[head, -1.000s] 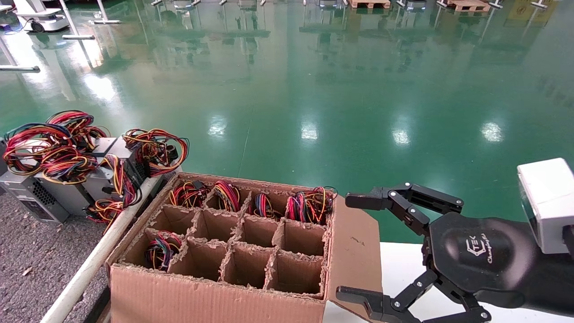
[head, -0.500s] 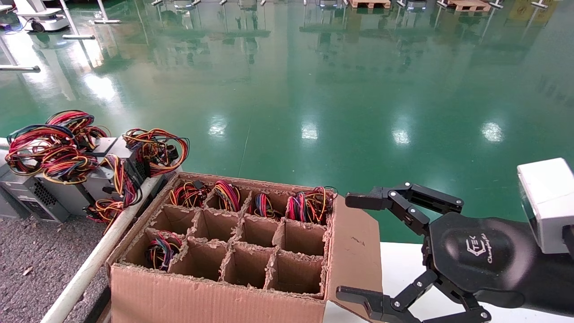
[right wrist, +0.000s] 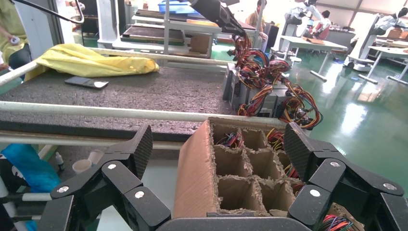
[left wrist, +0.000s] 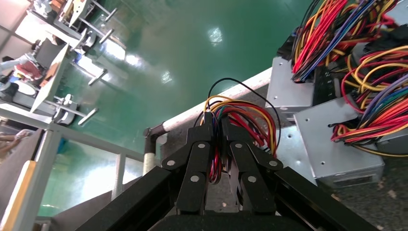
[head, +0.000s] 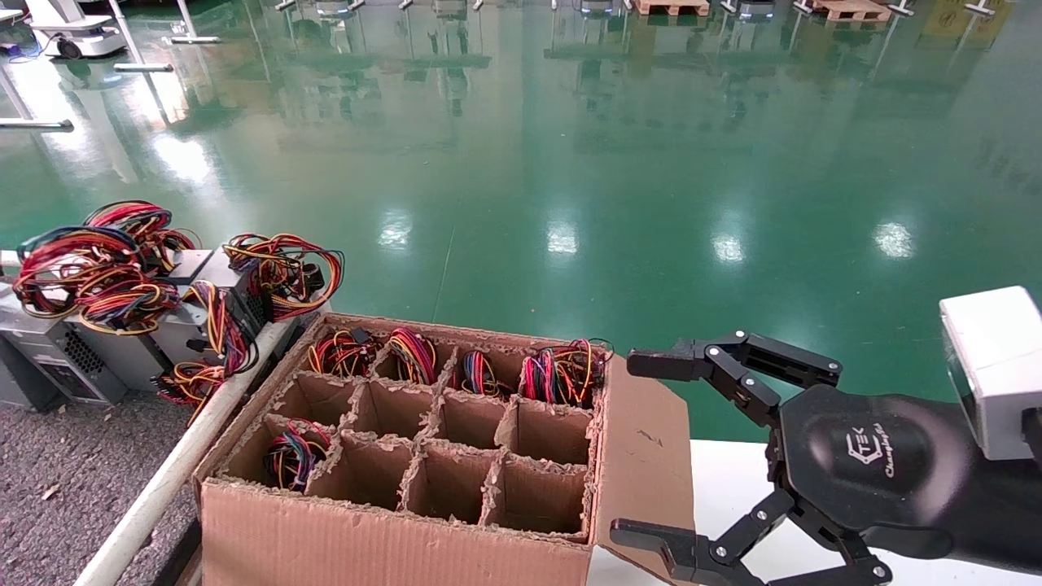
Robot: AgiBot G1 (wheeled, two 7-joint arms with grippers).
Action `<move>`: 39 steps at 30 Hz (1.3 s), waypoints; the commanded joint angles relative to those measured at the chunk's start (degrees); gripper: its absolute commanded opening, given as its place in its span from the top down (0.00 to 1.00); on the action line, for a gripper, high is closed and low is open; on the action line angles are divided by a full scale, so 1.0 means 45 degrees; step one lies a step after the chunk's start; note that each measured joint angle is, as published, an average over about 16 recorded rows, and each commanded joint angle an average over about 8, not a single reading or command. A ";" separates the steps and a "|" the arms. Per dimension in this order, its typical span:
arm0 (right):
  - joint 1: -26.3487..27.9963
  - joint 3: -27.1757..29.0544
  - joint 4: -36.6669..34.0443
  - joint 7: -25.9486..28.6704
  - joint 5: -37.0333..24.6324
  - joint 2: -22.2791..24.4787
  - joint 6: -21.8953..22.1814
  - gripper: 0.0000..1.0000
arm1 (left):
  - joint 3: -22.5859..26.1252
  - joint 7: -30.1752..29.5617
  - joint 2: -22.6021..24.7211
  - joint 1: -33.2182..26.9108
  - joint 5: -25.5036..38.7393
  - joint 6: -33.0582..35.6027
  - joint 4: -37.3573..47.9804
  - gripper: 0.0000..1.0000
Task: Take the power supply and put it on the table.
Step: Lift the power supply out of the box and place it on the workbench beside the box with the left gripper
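Observation:
In the left wrist view my left gripper [left wrist: 217, 126] is shut on the looped coloured wires of a power supply [left wrist: 250, 115]. Its silver case [left wrist: 291, 149] sits just beyond the fingers, low over the grey felt table [left wrist: 380, 207]. In the right wrist view the left arm [right wrist: 216, 12] reaches down to the wires above the cluster of power supplies [right wrist: 260, 82]. In the head view that cluster [head: 122, 325] stands on the table [head: 73, 456] at far left. My right gripper [head: 623, 448] is open and holds nothing, right of the carton.
A divided cardboard carton [head: 391, 537] stands between the table's white tube edge [head: 171, 472] and a white surface [head: 733, 480]. Several of its cells hold wire bundles [head: 562, 370]. A yellow cloth [right wrist: 91, 60] lies on the far end of the table.
At the head view's far left, the grey cases and wire loops have shifted a little, and another grey case has come in at the left edge. The right arm has not moved.

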 commanded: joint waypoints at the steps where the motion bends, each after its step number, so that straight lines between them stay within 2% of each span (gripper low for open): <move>1: 0.0000 0.0000 0.0000 0.0000 0.0000 0.0000 0.0000 0.00 | 0.0001 -0.0007 0.0076 -0.0128 -0.0002 -0.0006 0.0235 1.00; 27: 0.0000 -0.0002 0.0000 -0.0001 0.0001 0.0001 0.0001 0.00 | 0.0179 0.0639 0.0934 -0.1704 -0.0057 -0.1164 0.4323 1.00; 36: 0.0001 -0.0002 0.0000 -0.0001 0.0002 0.0001 0.0001 0.00 | 0.0257 0.0902 0.0963 -0.1730 -0.0113 -0.1776 0.4624 1.00; 37: 0.0000 -0.0002 0.0000 -0.0001 0.0002 0.0001 0.0001 0.00 | 0.0253 0.0926 0.0964 -0.1714 -0.0122 -0.1806 0.4624 0.95; 39: 0.0000 -0.0002 -0.0001 -0.0001 0.0003 0.0001 0.0002 0.00 | 0.0247 0.0962 0.0968 -0.1685 -0.0131 -0.1830 0.4626 0.71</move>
